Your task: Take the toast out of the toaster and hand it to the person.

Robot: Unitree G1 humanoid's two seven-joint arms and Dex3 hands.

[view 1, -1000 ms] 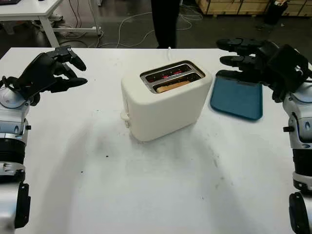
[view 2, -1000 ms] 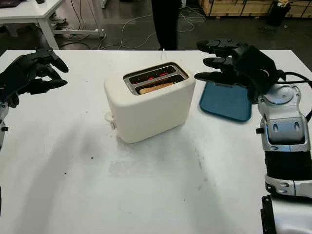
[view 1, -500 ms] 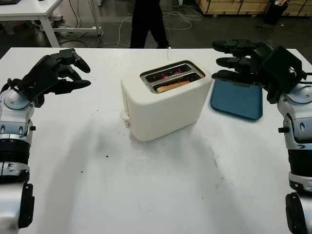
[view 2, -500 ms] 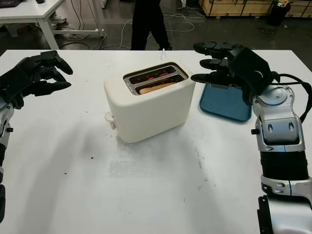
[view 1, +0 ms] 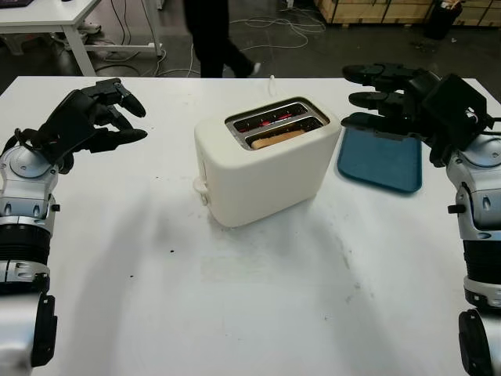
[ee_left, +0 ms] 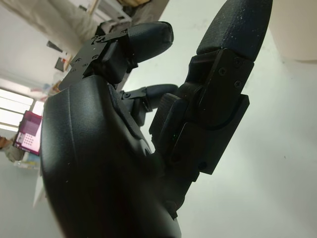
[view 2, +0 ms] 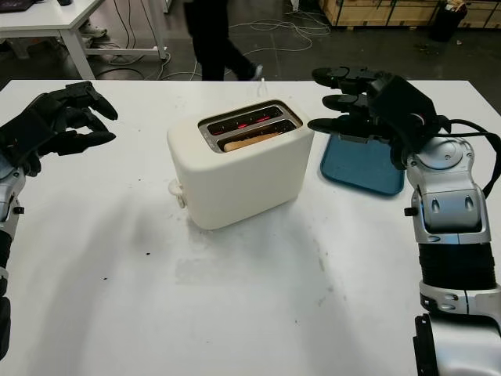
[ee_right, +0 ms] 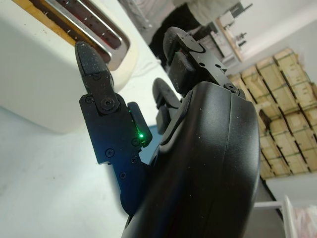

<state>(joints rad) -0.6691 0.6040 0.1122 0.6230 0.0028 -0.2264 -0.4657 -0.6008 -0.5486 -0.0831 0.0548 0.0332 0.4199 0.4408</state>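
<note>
A cream toaster (view 1: 266, 168) stands mid-table with two slots on top. The toast (view 1: 275, 139) sits low in the nearer slot, only its brown top edge showing; the farther slot glows red inside. My right hand (view 1: 374, 98) hovers open just right of the toaster's top, over the near edge of a blue tray. My left hand (view 1: 109, 117) is nearly closed, raised above the table well left of the toaster. A person (view 1: 211, 35) in dark trousers walks past the far side of the table.
A blue tray (view 1: 382, 160) lies flat to the right of the toaster. The toaster's lever (view 1: 200, 188) sticks out on its left end. The white table (view 1: 250, 298) spreads wide in front. Cables and another desk (view 1: 47, 16) lie on the floor beyond.
The person behind the table has walked leftward. My hands have barely moved.
</note>
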